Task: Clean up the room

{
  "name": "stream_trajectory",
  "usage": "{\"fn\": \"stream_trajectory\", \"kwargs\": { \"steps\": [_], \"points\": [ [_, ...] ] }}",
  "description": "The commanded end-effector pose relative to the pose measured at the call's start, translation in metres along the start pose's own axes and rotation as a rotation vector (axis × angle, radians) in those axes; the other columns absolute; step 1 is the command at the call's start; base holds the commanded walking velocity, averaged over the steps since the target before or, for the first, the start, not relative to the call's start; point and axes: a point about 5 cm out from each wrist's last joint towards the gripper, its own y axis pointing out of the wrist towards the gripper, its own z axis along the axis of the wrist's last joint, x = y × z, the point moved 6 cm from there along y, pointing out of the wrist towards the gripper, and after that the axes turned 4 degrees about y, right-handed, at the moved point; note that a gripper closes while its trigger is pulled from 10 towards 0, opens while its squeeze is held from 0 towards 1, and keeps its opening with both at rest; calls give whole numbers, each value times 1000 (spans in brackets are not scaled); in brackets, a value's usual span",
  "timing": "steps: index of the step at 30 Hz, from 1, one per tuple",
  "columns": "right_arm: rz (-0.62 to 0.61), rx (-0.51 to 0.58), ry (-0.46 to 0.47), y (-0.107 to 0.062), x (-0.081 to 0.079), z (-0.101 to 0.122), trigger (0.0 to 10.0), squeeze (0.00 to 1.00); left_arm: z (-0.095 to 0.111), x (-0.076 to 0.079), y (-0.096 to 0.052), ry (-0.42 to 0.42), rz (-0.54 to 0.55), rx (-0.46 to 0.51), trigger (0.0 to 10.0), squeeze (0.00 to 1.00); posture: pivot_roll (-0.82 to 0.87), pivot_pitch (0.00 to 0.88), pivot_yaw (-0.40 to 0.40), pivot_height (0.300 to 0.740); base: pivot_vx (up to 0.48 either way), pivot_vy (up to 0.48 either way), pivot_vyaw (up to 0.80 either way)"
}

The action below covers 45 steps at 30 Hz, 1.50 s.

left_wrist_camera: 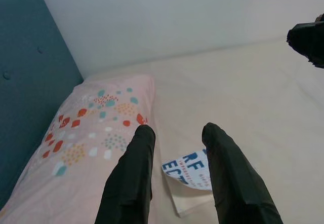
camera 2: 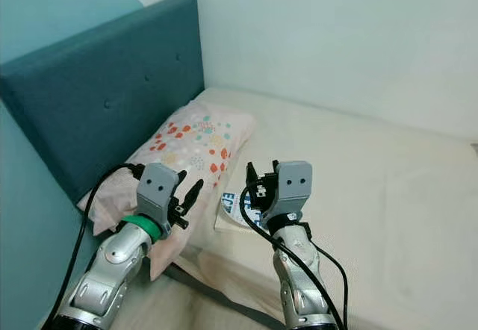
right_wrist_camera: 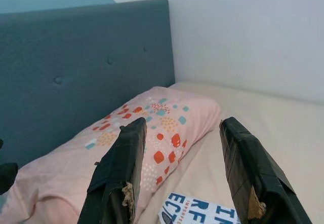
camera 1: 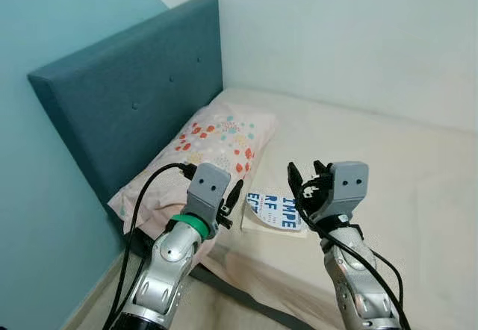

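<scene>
From the left eye view, both arms are raised over the near edge of the bed (camera 1: pixel 388 166), with the left pincer (camera 1: pixel 233 199) above the near end of the floral pillow (camera 1: pixel 216 139) and the right pincer (camera 1: pixel 305 184) over a book (camera 1: pixel 272 212) with blue lettering that lies flat on the sheet, just right of the pillow and touching or nearly touching its edge. The dark teal headboard (camera 1: pixel 134 98) stands on the left behind the pillow. In the right eye view the book (camera 2: pixel 233 207) is partly hidden behind the right pincer (camera 2: pixel 258 184), so a descent judged from the head alone could miss its edge. The left wrist view shows the left pincer (left_wrist_camera: pixel 177 178) spread, holding nothing, its fingers (left_wrist_camera: pixel 129 178) in the air short of and above the book (left_wrist_camera: pixel 190 176), whose cover looks slightly lifted; closing here would catch only air. The right wrist view shows the right pincer (right_wrist_camera: pixel 185 178) also spread and empty, aimed between pillow and book (right_wrist_camera: pixel 202 211); the two pincers are near each other and could collide if both go for the book.
</scene>
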Motion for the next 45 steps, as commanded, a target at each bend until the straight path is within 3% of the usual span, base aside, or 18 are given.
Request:
{"fn": "stream_trajectory", "kwargs": {
  "steps": [1,18,36,45],
  "points": [
    [2,-15,9,-3,-1,-6,10000,0,-8,0,-3,-3,-2,-25,10000,0,-133,51,59,740,-334,0,0],
    [0,-14,11,-3,-1,-6,10000,0,-8,0,-2,-1,-6,-25,10000,0,-135,52,64,740,-335,0,0],
    [0,-24,25,-3,-3,-9,10000,0,-9,3,-2,-3,-13,-34,10000,0,-135,54,69,740,0,0,0],
    [-17,-41,45,-3,0,-12,10000,0,-11,6,-2,-41,-24,-64,10000,0,-135,59,72,740,0,0,-788]
  ]
}}
